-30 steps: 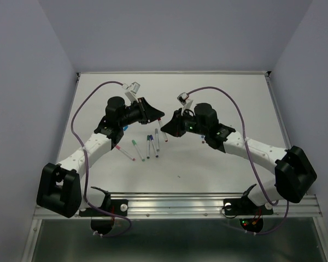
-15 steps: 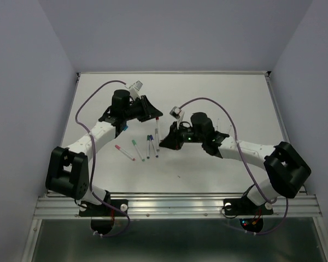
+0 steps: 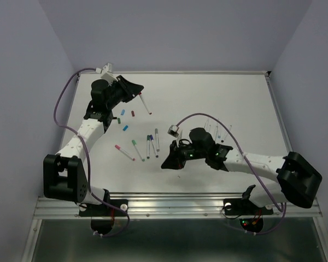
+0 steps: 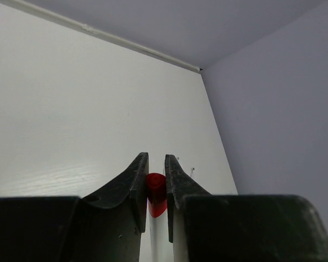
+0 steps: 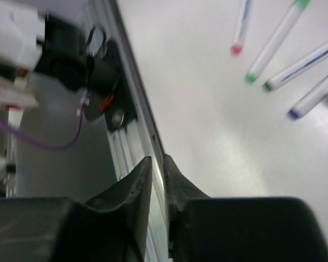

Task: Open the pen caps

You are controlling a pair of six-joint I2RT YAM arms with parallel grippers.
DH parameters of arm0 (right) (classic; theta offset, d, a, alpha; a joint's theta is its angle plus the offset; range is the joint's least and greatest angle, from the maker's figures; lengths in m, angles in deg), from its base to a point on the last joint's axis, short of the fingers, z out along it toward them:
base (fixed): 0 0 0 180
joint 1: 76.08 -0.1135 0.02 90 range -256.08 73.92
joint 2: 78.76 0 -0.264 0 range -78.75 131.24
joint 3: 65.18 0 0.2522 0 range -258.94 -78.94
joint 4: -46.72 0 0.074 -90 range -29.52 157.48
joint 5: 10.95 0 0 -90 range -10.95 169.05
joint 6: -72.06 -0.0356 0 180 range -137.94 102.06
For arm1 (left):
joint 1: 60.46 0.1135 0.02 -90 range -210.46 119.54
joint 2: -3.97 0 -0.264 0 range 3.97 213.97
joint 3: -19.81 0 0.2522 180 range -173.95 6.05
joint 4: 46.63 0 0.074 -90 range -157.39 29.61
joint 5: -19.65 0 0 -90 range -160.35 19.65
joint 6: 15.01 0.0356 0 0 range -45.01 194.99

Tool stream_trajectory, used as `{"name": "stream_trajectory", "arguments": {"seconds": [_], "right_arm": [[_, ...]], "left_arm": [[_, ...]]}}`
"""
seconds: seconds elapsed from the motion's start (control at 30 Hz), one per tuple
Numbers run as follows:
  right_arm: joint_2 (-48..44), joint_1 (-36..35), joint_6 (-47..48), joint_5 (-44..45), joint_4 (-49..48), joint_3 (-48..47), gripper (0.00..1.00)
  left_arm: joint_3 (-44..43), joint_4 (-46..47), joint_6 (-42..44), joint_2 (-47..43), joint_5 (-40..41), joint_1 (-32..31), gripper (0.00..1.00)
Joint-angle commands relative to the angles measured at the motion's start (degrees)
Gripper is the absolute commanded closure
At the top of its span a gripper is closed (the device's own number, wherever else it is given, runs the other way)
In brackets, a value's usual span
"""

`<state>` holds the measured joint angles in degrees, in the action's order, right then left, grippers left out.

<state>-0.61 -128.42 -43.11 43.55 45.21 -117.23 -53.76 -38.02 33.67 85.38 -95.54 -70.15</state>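
On the wide white table (image 3: 251, 103) the two black-and-white arms stand well apart. The left gripper (image 3: 135, 90) is raised over the far left part of the table, and the right gripper (image 3: 167, 164) is low by the near metal rail (image 5: 132, 143). The left jaws are clenched on a thin white-barrelled marker pen (image 3: 145, 105) that slants down out of them above the surface. The left wrist view shows the pen's red end (image 4: 156, 191) pinched between the fingertips. The right jaws are drawn almost together with nothing visible in the slit, and I cannot tell whether a tiny cap is hidden there. A row of capped white pens with pink, green and blue ends (image 3: 147, 144) lies between the arms. Small loose plastic caps, one light blue (image 3: 126, 129) and one dark red (image 3: 133, 113), sit near the left arm, and bare white barrels (image 3: 217, 130) lie beyond the right arm. The red pen looks to be the one in hand, around the point where cap and barrel part. The next move probably calls for bringing the two arms together, then closing the right jaws on the free end of this same pen to pull it apart.
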Motion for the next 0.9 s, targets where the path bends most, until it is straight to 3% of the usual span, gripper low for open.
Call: {"name": "stream_trajectory", "arguments": {"seconds": [0.0, 0.03, 0.1, 0.13, 0.43, 0.47, 0.53, 0.7, 0.73, 0.87], "right_arm": [[-3.44, 4.85, 0.65, 16.94, 0.94, -6.80, 0.75], [-3.53, 6.09, 0.21, 17.92, 0.94, -8.55, 0.51], [-2.74, 8.47, 0.82, 16.61, 0.94, -10.92, 0.30], [-2.39, 8.48, 1.34, 16.70, 0.94, -13.29, 0.25], [6.83, 9.09, 5.39, 15.38, 1.73, -25.69, 0.21], [7.45, 9.09, 5.31, 15.38, 1.73, -26.48, 0.23], [9.20, 9.09, 5.57, 15.38, 1.73, -28.51, 0.43], [11.50, 9.09, 4.43, 13.46, 1.73, -29.31, 0.79], [11.76, 9.09, 4.43, 12.92, 1.73, -28.52, 0.98], [10.11, 9.09, 3.38, 4.69, -1.24, -21.35, 0.99]], "left_arm": [[3.91, 2.94, -1.04, -5.37, -2.58, -0.85, 1.00], [5.39, 2.94, -1.13, -6.08, -2.58, -1.11, 1.00], [7.59, 2.94, -1.48, -8.36, -2.15, -2.34, 1.00], [8.30, 3.12, -1.66, -9.07, -2.06, -2.96, 1.00], [11.73, 3.91, -3.77, -12.76, -0.56, -9.29, 1.00], [11.74, 4.00, -4.03, -12.85, -0.39, -9.55, 1.00], [11.82, 4.17, -4.21, -13.11, -0.21, -10.17, 1.00], [11.74, 4.44, -4.65, -13.64, 0.14, -10.35, 1.00], [11.65, 4.44, -4.73, -13.64, 0.14, -10.35, 1.00], [10.60, 3.83, -3.51, -12.94, 2.68, -10.00, 1.00]]}}
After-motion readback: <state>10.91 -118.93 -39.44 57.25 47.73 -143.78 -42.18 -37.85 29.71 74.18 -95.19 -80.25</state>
